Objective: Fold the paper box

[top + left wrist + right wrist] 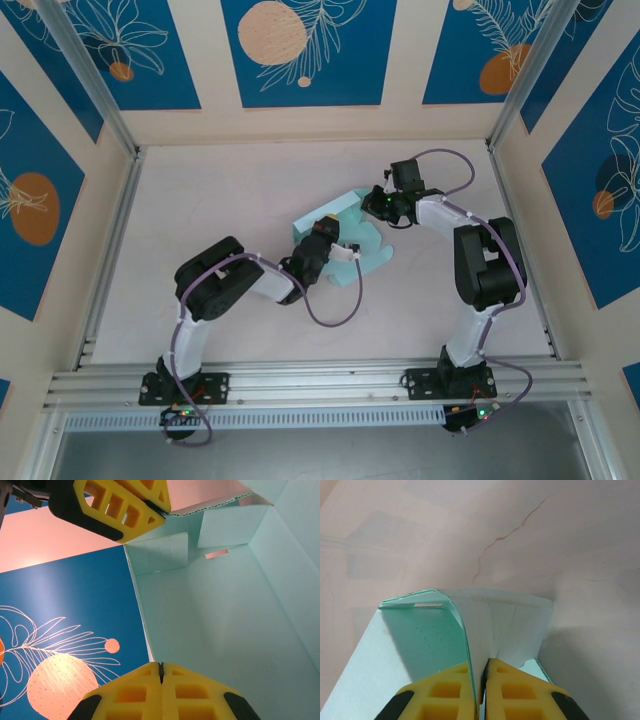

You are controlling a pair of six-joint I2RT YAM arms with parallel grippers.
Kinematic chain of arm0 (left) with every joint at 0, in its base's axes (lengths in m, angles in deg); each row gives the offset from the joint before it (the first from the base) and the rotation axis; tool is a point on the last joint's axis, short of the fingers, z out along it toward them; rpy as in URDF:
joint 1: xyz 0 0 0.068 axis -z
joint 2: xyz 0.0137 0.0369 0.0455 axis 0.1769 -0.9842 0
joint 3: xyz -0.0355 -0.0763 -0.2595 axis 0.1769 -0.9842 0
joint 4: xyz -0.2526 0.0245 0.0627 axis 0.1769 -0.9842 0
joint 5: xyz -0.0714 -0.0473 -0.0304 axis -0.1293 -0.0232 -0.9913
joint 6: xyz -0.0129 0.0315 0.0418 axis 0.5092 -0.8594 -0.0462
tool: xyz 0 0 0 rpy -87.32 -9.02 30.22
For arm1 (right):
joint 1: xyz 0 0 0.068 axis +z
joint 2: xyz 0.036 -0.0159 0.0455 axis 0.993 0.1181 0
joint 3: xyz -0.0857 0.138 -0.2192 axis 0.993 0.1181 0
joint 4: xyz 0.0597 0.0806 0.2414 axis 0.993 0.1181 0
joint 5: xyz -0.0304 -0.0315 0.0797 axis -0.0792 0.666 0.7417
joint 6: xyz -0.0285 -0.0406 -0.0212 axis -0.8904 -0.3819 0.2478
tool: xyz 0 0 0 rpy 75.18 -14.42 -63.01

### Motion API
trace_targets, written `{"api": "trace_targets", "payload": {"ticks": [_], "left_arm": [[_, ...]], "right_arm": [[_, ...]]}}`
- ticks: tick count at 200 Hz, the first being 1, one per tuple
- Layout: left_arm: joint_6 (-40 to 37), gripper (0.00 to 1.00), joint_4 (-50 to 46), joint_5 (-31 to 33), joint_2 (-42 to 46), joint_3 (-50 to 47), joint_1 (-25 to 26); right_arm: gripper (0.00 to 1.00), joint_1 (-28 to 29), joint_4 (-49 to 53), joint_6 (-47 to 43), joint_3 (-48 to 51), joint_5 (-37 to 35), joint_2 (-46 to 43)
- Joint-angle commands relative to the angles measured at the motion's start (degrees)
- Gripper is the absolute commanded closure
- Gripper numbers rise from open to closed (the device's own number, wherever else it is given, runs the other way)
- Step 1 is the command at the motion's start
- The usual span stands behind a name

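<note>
The paper box (372,250) is pale mint card, partly folded up, lying near the table's middle between both grippers. My left gripper (338,247) reaches in from the left. In the left wrist view it (161,667) is shut on the edge of one box wall, with the open mint inside of the box (215,620) to the right. My right gripper (377,207) comes from the right at the box's far side. Its yellow fingers (120,505) show at the top of the left wrist view. Seen from its own wrist, the right gripper (483,665) is shut on a curved flap of the box (425,640).
The pale pink table (220,200) has bare room left, right and behind the box. Aluminium rails (320,380) run along the front and sides. Blue patterned wall panels (65,620) enclose the cell. A thin crack line (505,535) marks the table surface.
</note>
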Motion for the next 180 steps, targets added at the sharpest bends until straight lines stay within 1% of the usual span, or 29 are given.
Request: {"api": "trace_targets", "payload": {"ticks": [1, 18, 28, 41, 61, 68, 81, 94, 123, 143, 180], "left_arm": [[-0.34, 1.0, -4.76, -2.76, -2.42, 0.14, 0.99], [-0.33, 1.0, -4.76, -2.77, -2.58, 0.14, 1.03], [-0.34, 1.0, -4.75, -2.83, -2.51, 0.14, 1.0], [-0.34, 1.0, -4.7, -2.71, -2.42, 0.13, 0.98], [-0.34, 1.0, -4.75, -2.7, -2.12, -0.05, 0.99], [-0.37, 1.0, -4.75, -2.59, -1.99, -0.04, 0.99], [-0.34, 1.0, -4.86, -2.64, -1.9, -0.1, 0.98], [-0.42, 1.0, -5.04, -2.71, -1.81, -0.12, 0.98], [-0.34, 1.0, -5.09, -2.58, -1.98, -0.12, 1.01], [-0.34, 1.0, -5.1, -2.68, -2.07, -0.13, 0.99], [-0.34, 1.0, -5.11, -2.91, -2.32, 0.01, 0.99]], "right_arm": [[0.89, 1.46, -2.98, 3.26, -1.13, 9.49, -0.29], [0.88, 1.48, -1.74, 2.96, -1.95, 10.7, -0.88], [0.88, 1.49, -0.58, 1.94, -2.56, 10.1, -1.44], [0.88, 1.45, 0.86, 0.88, -2.7, 7.52, -2.35], [0.89, 1.48, -0.46, -0.28, -0.71, 2.16, -4.43], [0.89, 1.36, -1.01, -0.54, -0.22, 1.25, -4.83], [0.89, 0.49, -2.11, 0.12, 0.04, 3.07, -4.82], [0.89, -0.41, -4.28, 2.52, 0.39, 6.83, -4.46], [0.89, -0.44, -7.7, 7.62, 0.96, 11.31, -3.11], [0.89, -0.51, -8.46, 11.02, 1.22, 12.62, -2.11], [0.89, -0.33, -12.51, 14.89, 3.32, 12.39, -1.84]]}}
